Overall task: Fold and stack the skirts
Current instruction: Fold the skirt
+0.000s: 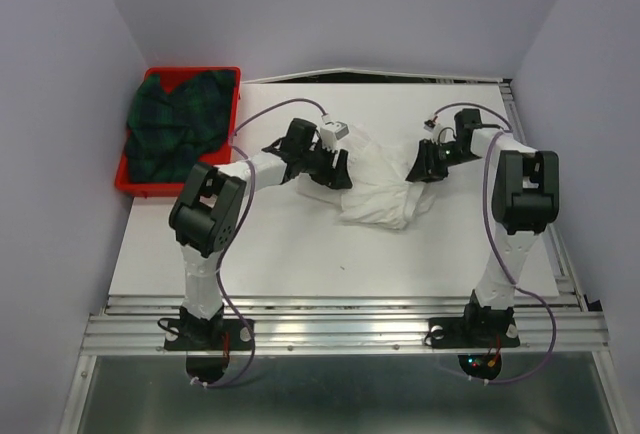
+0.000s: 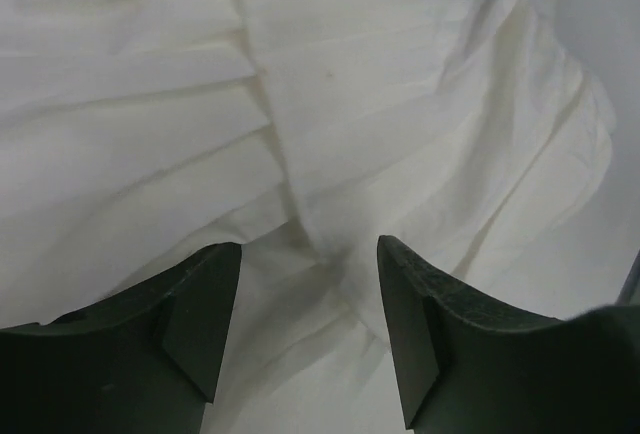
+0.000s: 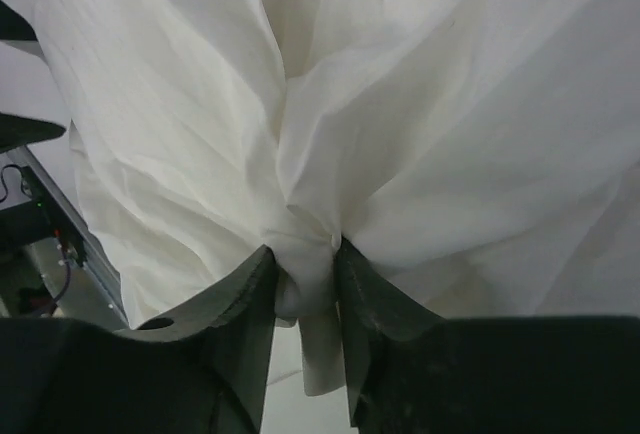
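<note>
The white skirt (image 1: 385, 192) lies bunched up around the middle of the table (image 1: 300, 254), a little to the right, more a heap than a flat shape. The plaid skirt (image 1: 180, 126) sits crumpled in the red tray (image 1: 190, 71) at the far left corner, well apart from the white one and with neither gripper near it.

My right gripper (image 3: 305, 254) is clenched on a pinch of the white cloth. Its wrist view shows a wad of fabric squeezed between the fingers, with creases fanning away from it. My left gripper (image 2: 308, 259) is released, its jaws spread wide with a ruffle seam running down between them. I cannot tell whether the tips touch the cloth.

My worry is the right-hand grip. It looks like a gathered bunch, probably several layers, so pulling could drag the whole heap instead of opening it. Thin cloth like this may also slide out. If I close the left gripper here, I would likely catch a fold in mid-panel rather than an edge, and the fold would come out crooked. The two grippers also work near each other across the skirt, so a careless sweep could knock them together.
</note>
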### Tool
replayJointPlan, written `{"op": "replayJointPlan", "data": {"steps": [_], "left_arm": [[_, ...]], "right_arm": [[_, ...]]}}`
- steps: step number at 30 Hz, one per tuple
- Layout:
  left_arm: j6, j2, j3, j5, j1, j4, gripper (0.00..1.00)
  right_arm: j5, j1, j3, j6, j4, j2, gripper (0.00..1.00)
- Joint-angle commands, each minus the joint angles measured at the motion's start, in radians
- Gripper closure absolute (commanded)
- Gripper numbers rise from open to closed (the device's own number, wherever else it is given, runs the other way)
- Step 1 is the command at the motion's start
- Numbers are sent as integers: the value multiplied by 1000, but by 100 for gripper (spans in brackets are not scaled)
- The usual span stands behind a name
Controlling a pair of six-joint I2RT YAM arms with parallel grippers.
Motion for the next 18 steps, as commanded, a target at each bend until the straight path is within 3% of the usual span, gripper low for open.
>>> {"op": "replayJointPlan", "data": {"steps": [1, 4, 8, 10, 11, 14, 18], "left_arm": [[-34, 73, 103, 10, 53, 17, 33], [58, 141, 212, -47, 94, -51, 34], [202, 151, 312, -95, 136, -121, 31], [311, 76, 298, -128, 136, -130, 23], [348, 36, 278, -136, 133, -127, 20], [500, -145, 168, -193, 98, -124, 10], [697, -444, -68, -311, 7, -101, 8]], "right_arm": [[-49, 0, -93, 1, -18, -48, 72], [-110, 0, -190, 62, 6, -85, 90], [-207, 36, -313, 222, 135, -160, 92], [-244, 53, -403, 337, 201, -214, 82], [-256, 68, -429, 366, 232, -229, 55], [-274, 69, -483, 423, 264, -275, 40], [-203, 69, -518, 522, 272, -392, 37]]}}
